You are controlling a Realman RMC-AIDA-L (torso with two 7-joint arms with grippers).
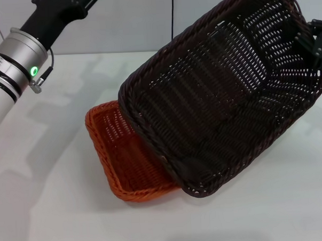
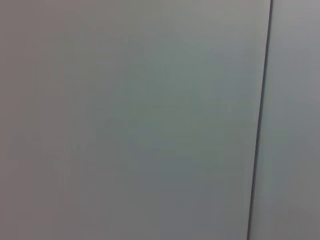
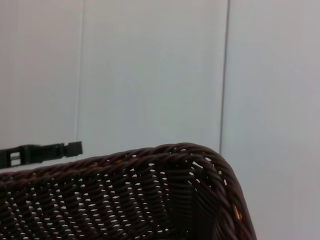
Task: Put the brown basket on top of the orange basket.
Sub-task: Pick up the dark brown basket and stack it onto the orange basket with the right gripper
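Note:
The brown basket hangs tilted in the air, its open side facing the head camera and its low corner over the orange basket. The orange basket lies on the white table, its right part hidden behind the brown one. My right gripper is at the upper right, shut on the brown basket's raised far rim. That rim fills the bottom of the right wrist view. My left arm is raised at the upper left, away from both baskets. A black piece that seems to be its end shows far off in the right wrist view.
The white table stretches around the baskets, with a pale wall behind it. The left wrist view shows only that wall and a dark seam.

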